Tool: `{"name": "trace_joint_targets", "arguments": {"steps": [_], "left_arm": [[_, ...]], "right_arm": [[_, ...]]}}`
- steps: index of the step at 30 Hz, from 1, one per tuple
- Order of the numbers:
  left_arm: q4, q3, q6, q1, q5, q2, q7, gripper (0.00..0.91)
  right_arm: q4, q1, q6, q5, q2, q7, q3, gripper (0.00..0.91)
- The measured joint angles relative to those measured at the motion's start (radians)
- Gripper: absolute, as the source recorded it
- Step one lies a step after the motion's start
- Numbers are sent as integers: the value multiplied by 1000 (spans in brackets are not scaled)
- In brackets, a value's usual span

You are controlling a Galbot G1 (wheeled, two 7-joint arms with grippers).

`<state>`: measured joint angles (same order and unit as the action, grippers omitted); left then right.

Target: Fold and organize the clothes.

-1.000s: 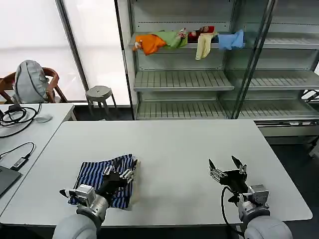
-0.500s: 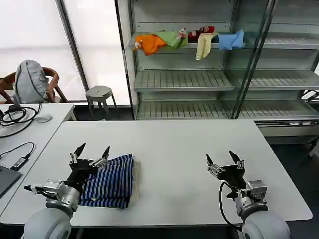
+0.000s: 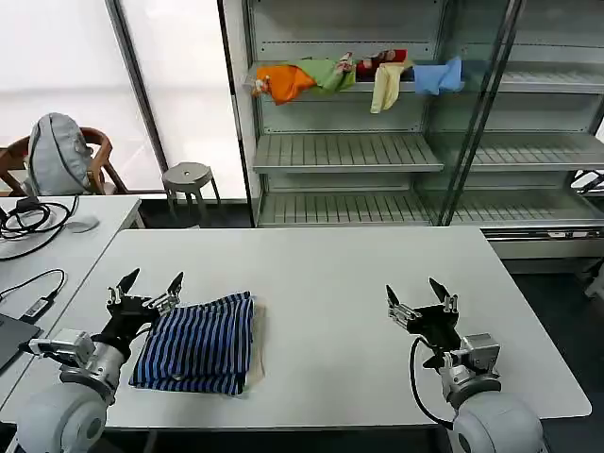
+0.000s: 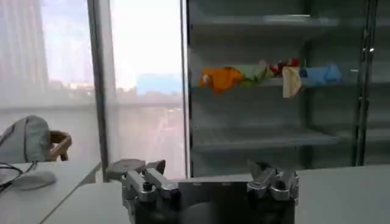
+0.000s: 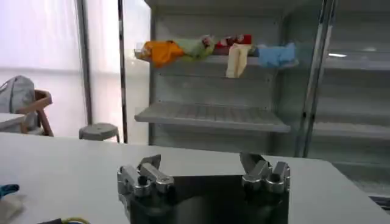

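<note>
Left gripper [image 3: 146,288] sits over the near-left part of the white table [image 3: 330,274], just beside the left edge of the striped shirt [image 3: 196,344] and raised off it. Its jaws stand apart and empty, as the left wrist view [image 4: 210,182] confirms. Right gripper [image 3: 417,304] hangs above the near-right part of the table, well apart from the shirt, its jaws likewise spread on nothing [image 5: 204,176].

The shirt lies flat near the front-left corner of the table as a compact rectangle, blue and black stripes up, with a strip of cream trim showing along its right edge. No cloth trails loose that you can make out.

Judgement: folding looks done or close to done; you are at the release and check stage. Next move calls for you to clear both arms or, if one more fold is wanted, bring the left gripper down on a shirt edge without dragging the soft stack.

Farther back, a stool [image 3: 190,176] stands by the window, and the metal shelving [image 3: 377,151] carries orange, green, yellow and light-blue garments [image 3: 354,77] on its upper tier.
</note>
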<state>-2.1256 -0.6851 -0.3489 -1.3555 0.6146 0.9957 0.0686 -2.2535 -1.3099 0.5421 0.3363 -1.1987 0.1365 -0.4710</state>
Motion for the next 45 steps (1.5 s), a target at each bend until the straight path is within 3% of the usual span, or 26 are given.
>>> {"name": "trace_joint_targets", "arguments": {"steps": [6, 13, 34, 45], "left_arm": [[-25, -25, -71, 6, 87, 16, -42, 907], [3, -47, -92, -28, 137, 54, -43, 907], [128, -85, -97, -107, 131, 135, -19, 907], [178, -82, -43, -108, 228, 161, -35, 907]], "right_arm": [[8, 2, 0, -4, -3, -1, 5, 907], [14, 7, -1, -4, -6, -2, 6, 907], [3, -28, -2, -9, 1, -4, -16, 907], [1, -39, -2, -13, 1, -5, -23, 907]]}}
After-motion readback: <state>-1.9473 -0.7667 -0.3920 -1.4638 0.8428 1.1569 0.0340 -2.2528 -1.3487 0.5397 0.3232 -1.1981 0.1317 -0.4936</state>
